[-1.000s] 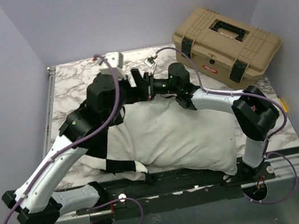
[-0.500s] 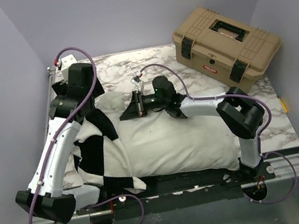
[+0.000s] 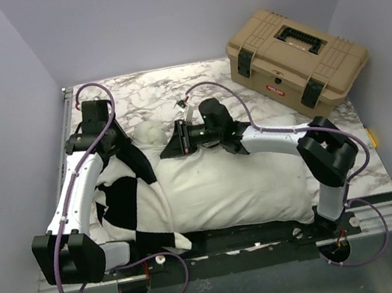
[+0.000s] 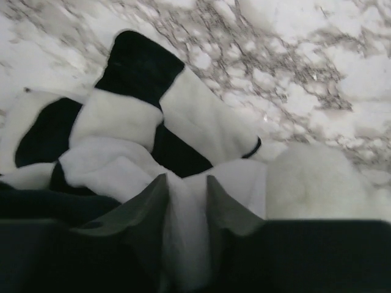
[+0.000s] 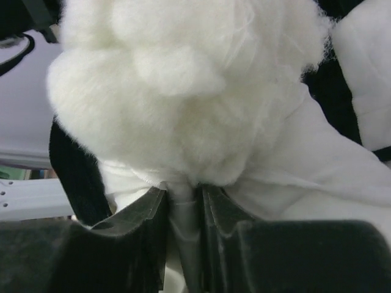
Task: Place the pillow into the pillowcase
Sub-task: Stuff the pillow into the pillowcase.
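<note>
The white pillow (image 3: 225, 183) lies across the table, its left end inside the black-and-white checked pillowcase (image 3: 126, 204). At the case's far edge my left gripper (image 3: 114, 142) points down. In the left wrist view that gripper (image 4: 186, 178) is shut on a white fold of the pillowcase (image 4: 140, 116), and the pillow's fuzzy corner (image 4: 317, 177) bulges at its right. My right gripper (image 3: 171, 145) sits at the pillow's far left corner. In the right wrist view it (image 5: 182, 188) pinches a tuft of the pillow (image 5: 183, 79), with checked fabric (image 5: 333, 91) behind.
A tan toolbox (image 3: 294, 57) stands at the back right. Bare marble tabletop (image 3: 171, 90) shows behind the pillow. Purple walls close in on the left, back and right. A black rail (image 3: 256, 231) runs along the near edge.
My left arm swung from the middle back to the far left, came down and closed on the pillowcase's edge. The right gripper came down slightly and now holds the pillow's corner.
</note>
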Controlling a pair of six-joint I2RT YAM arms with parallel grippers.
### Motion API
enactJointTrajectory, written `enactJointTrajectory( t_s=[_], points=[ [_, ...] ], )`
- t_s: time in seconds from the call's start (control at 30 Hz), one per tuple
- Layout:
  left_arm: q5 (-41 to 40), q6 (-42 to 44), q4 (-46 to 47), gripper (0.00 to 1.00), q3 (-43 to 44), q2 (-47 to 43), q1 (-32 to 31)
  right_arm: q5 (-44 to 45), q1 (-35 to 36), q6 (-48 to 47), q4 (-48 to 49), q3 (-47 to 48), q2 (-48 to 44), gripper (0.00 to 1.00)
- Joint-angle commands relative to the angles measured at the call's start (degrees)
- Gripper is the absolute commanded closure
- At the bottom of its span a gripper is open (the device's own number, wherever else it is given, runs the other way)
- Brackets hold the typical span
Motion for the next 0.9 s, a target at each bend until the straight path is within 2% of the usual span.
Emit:
enactJointTrajectory(
  t_s=[0.0, 0.03, 0.07, 0.13, 0.2, 0.27, 0.4, 0.6, 0.7, 0.87],
  points=[
    [10.8, -0.1, 6.2, 0.82, -3.3, -3.7, 0.0, 7.5, 1.4, -10.3, -17.9, 3.0, -7.6, 0.59],
    [11.6, 0.3, 6.6, 0.95, -3.6, -4.0, 0.0, 9.9, 1.3, -12.0, -20.2, 3.5, -9.6, 0.46],
    [12.2, 0.4, 6.8, 1.00, -3.7, -4.4, 0.0, 12.0, 1.2, -13.6, -22.4, 4.3, -11.3, 0.34],
    [13.4, 0.3, 7.3, 1.00, -4.1, -5.0, 0.1, 15.1, 0.6, -16.3, -26.4, 6.3, -14.0, 0.17],
    [13.7, 0.3, 7.3, 1.00, -4.3, -5.4, 0.1, 16.7, -0.4, -17.9, -28.9, 9.5, -15.4, 0.07],
    [14.0, 0.1, 7.4, 1.00, -4.6, -6.3, 0.1, 15.7, -2.1, -18.2, -29.9, 13.0, -14.5, 0.04],
    [15.0, -0.2, 7.4, 1.00, -4.9, -7.7, 0.0, 9.7, -3.6, -19.1, -32.3, 23.4, -7.6, 0.11],
    [14.9, -0.3, 7.5, 1.00, -5.2, -9.2, 0.0, 1.1, -3.6, -18.2, -37.4, 37.7, 6.1, 0.32],
    [13.8, -0.2, 7.6, 1.00, -4.3, -9.7, 0.0, -3.6, -3.1, -17.2, -37.2, 37.1, 8.6, 0.38],
    [13.5, -0.2, 11.0, 1.00, -1.4, -10.5, 0.0, -10.1, -0.3, -10.8, -26.7, 25.8, 5.4, 0.54]
  ],
)
